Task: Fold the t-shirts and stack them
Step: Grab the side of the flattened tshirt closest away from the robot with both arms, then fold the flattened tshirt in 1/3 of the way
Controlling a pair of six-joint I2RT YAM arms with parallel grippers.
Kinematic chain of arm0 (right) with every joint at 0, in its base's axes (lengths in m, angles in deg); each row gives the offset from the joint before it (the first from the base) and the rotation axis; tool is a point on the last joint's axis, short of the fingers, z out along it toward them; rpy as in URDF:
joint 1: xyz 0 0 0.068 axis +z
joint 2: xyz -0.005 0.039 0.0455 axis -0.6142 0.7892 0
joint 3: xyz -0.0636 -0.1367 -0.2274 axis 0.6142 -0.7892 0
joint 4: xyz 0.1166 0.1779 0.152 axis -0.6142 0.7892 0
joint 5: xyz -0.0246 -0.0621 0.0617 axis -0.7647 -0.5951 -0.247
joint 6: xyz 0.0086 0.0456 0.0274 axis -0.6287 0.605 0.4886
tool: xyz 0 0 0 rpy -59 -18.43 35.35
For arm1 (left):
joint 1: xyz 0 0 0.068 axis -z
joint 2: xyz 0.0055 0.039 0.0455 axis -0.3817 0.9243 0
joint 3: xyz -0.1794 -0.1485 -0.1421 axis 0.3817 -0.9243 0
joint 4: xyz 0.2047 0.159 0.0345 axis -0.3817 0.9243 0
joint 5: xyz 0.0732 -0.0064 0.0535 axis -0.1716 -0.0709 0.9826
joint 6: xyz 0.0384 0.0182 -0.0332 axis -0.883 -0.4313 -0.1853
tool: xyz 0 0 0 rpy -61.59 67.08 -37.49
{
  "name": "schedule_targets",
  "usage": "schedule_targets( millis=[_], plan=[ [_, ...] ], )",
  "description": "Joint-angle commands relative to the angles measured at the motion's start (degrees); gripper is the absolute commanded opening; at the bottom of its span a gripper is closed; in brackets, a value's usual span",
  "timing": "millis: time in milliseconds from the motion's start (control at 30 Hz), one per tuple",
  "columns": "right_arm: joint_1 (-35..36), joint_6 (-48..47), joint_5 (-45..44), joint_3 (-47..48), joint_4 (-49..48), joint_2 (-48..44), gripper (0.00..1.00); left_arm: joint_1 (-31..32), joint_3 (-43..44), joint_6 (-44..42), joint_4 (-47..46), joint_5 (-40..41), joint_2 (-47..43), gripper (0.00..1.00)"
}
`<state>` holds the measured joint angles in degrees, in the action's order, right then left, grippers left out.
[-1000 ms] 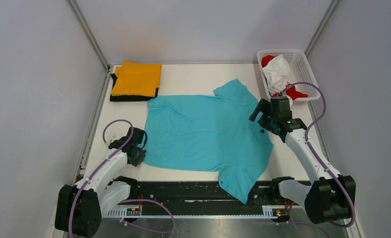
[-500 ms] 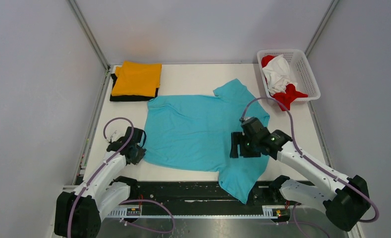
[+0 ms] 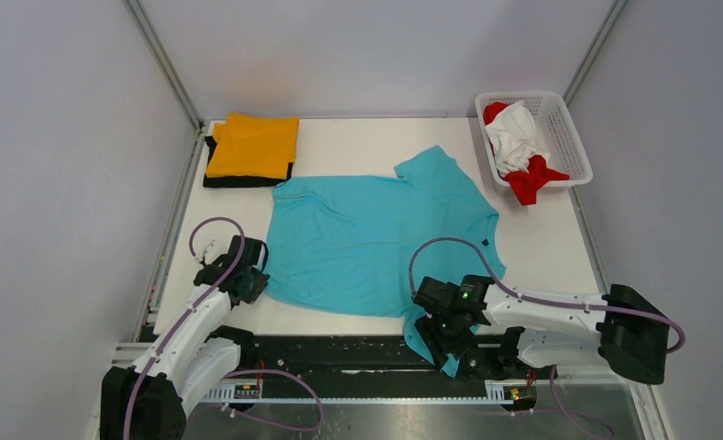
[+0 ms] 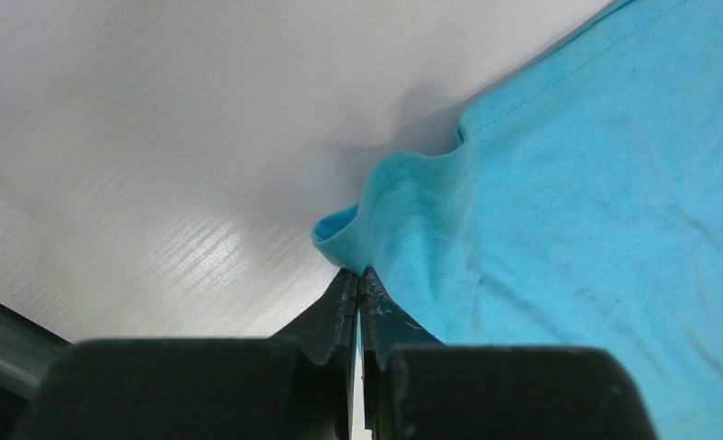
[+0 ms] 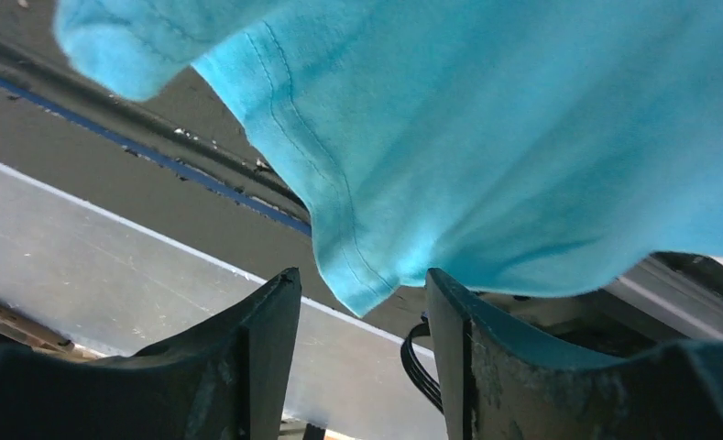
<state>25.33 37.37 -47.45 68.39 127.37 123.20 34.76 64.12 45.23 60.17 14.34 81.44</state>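
Observation:
A turquoise t-shirt (image 3: 366, 238) lies spread flat on the white table, and one end hangs over the near edge (image 3: 433, 346). My left gripper (image 3: 253, 286) is shut on the shirt's near left corner (image 4: 389, 215), its tips (image 4: 358, 273) pinching the bunched hem. My right gripper (image 3: 443, 328) is low at the near edge and open. The hanging corner (image 5: 362, 280) dangles between its fingers (image 5: 279, 302) without being pinched. An orange shirt (image 3: 253, 144) lies folded on a black one (image 3: 246, 180) at the far left.
A white lattice basket (image 3: 564, 128) at the far right corner holds a white shirt (image 3: 515, 134) and a red shirt (image 3: 528, 183). A black rail (image 3: 339, 357) runs along the near table edge under the hanging cloth. Grey walls close in both sides.
My right arm swung from the shirt's far right side down to the hanging corner at the near edge, its jaws narrowing. The left gripper stayed shut on its corner.

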Motion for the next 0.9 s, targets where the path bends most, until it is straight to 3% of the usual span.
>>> schedule_targets(
  millis=[0,167,300,400,567,867],
  plan=[
    [2.5,0.48,2.74,-0.24,-5.02,5.8,0.59,-0.36,-0.18,-0.26,-0.9,-0.82,-0.66,0.0],
    [3.02,1.23,4.44,-1.09,-8.64,10.79,0.53,-0.36,-0.09,-0.26,-0.22,-1.25,-0.84,0.0],
    [3.14,1.39,-1.63,0.57,-3.21,10.35,0.18,-0.41,0.27,-0.13,0.81,-2.4,-1.3,0.0],
    [3.14,0.84,-4.02,2.99,3.82,6.56,0.05,-0.37,1.06,0.39,4.96,-3.46,-3.03,0.0],
    [3.16,-0.36,0.33,5.19,10.57,1.31,0.0,-0.23,0.96,1.97,12.58,-4.53,-8.55,0.0],
    [3.45,0.46,1.8,4.35,15.51,-4.65,0.0,1.89,-0.32,6.72,16.41,-9.22,-18.77,0.0]
  ],
)
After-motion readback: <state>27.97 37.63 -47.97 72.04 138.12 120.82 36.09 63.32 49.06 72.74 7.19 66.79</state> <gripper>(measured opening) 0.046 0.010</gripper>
